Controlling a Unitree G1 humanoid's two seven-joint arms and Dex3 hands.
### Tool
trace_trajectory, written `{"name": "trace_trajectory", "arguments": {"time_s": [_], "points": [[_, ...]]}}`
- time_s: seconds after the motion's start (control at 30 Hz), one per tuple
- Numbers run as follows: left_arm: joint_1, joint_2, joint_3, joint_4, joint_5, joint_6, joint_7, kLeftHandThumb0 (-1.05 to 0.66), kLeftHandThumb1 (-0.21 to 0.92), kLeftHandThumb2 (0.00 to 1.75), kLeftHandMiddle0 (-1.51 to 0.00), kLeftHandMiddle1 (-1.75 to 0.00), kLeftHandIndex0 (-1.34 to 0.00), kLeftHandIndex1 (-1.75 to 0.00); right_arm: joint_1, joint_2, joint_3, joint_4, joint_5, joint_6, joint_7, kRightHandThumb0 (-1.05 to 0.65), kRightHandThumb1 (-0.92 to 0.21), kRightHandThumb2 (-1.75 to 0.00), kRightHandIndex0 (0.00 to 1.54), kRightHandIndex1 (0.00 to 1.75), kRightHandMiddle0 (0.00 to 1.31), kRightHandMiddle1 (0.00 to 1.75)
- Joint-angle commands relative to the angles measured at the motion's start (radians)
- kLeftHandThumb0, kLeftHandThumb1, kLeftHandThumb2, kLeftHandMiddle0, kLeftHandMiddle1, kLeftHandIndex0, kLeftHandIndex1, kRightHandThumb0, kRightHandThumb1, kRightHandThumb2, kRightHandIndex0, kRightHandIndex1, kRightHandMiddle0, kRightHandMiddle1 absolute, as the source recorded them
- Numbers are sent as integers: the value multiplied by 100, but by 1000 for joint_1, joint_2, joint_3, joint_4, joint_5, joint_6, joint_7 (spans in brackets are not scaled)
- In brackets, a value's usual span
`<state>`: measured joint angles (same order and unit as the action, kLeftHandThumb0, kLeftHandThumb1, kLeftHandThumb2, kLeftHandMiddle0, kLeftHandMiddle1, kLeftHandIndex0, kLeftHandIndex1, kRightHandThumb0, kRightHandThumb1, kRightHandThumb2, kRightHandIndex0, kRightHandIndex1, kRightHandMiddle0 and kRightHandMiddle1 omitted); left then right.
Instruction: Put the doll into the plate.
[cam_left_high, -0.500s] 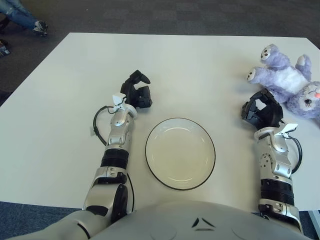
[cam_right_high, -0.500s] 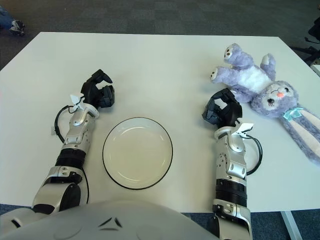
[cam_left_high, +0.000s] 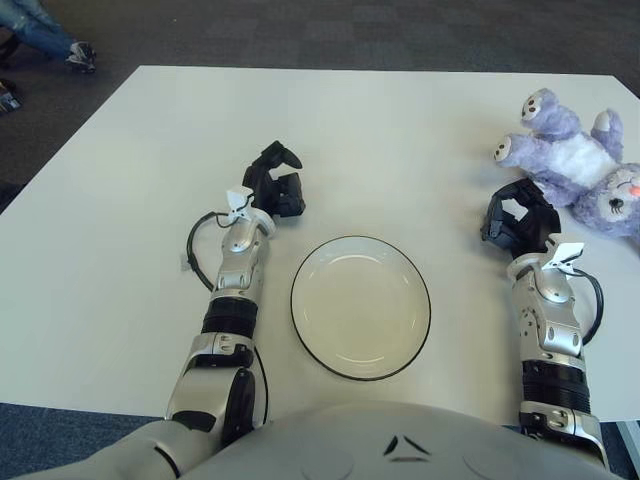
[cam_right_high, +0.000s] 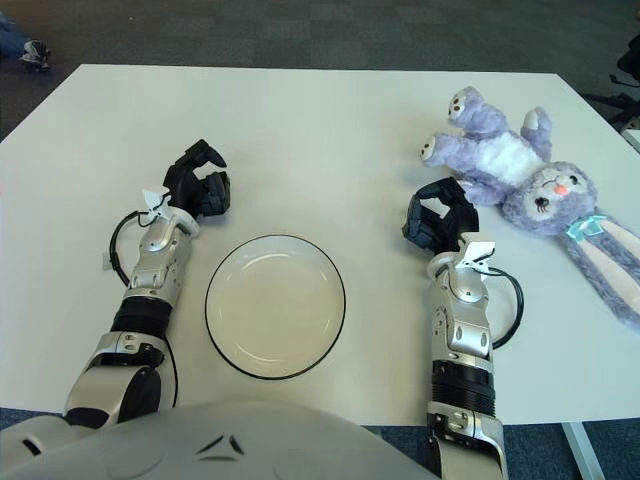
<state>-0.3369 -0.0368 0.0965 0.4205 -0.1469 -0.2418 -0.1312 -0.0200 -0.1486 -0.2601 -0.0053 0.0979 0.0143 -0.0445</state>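
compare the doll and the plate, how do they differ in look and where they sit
The doll is a soft purple and white plush lying on its back at the table's far right; the plate is a hard, round, cream dish with a dark rim, near the front centre. The right hand is just beside the doll; the plate holds nothing. Both lie on the white table.

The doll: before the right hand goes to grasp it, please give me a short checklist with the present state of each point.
1. Doll is fully in view, lying on the table: ok.
2. Right hand holds nothing but is shut: not ok.
3. Right hand is touching the doll: not ok, it is close beside it, apart.
4. Plate holds nothing: ok.
5. Left hand is away from the plate, above its left side in the view: ok.
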Motion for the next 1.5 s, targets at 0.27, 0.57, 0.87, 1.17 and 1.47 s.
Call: {"name": "trace_trajectory", "arguments": {"time_s": [0.27,0.57,0.87,1.17,1.47], "points": [[24,11,-6,49,15,-1,1,-51,25,140,-125,-175,-67,-175,55,-41,40,-68,-122,-71,-2,-46,-61,-83,126,175,21,168],[16,12,-2,69,19,-5,6,-51,24,141,-124,-175,-67,-175,103,-44,45,-214,-153,-49,-1,-59,-35,-100,118,175,1,136],[12,9,2,79,14,-11,5,-51,24,142,-124,-175,-68,-175,137,-51,37,-284,-262,-83,-54,-64,-30,-101,132,175,0,125],[7,10,3,91,17,-26,7,-51,24,142,-124,-175,-68,-175,180,-45,26,-333,-380,-140,-127,-72,-30,-97,135,175,0,121],[4,11,4,96,23,-29,20,-51,23,142,-126,-175,-68,-175,217,-55,5,-415,-527,-139,-182,-85,-44,-82,131,175,0,113]]}}
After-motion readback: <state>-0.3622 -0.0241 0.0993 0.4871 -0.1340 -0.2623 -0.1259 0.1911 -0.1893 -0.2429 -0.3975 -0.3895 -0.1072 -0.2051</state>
